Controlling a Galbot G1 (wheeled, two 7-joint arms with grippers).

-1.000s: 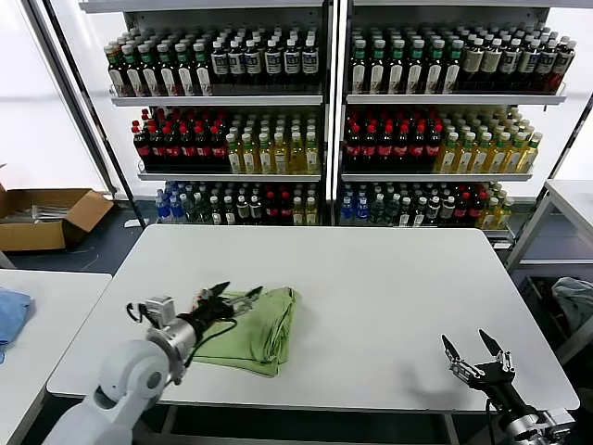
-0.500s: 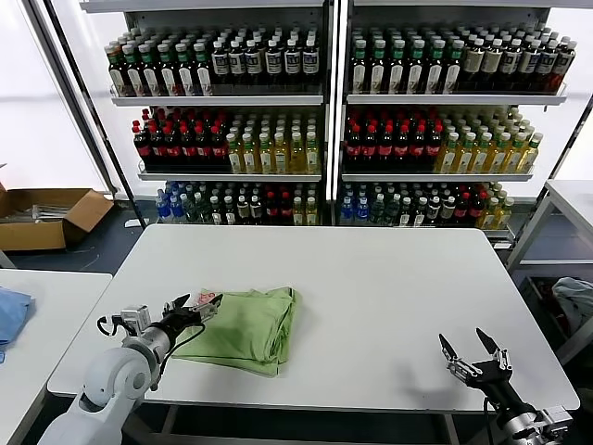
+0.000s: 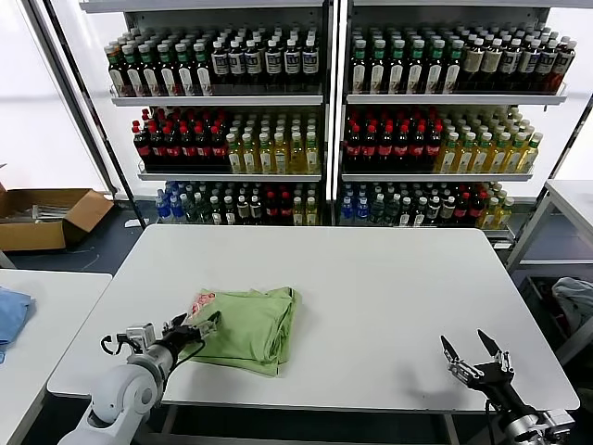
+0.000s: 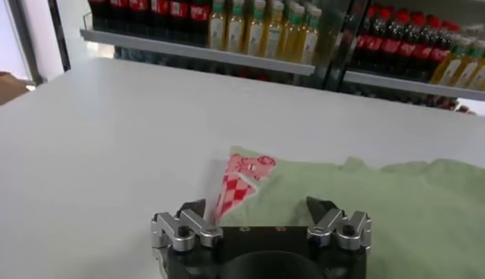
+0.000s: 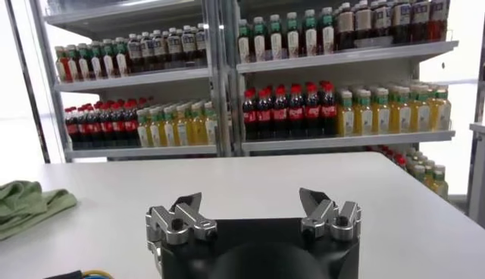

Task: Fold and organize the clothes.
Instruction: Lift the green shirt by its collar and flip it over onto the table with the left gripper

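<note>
**A:** Moving in now — left gripper is reaching down to the polo shirt to grab it, jaws spread, gripping nothing.

**B:** Yep. Shirt's lying folded on the white table, left of centre, red-and-white graphic peeking out at the corner facing that gripper.

**A:** And the right gripper?

**B:** Hanging at the near-right edge, jaws wide, nothing in them. Bottle shelves are standing behind it all.

The blue cloth at far left is cut off by the edge. Bottle labels on the far shelves are unreadable. The green shirt runs past the left wrist view's edge.
</note>
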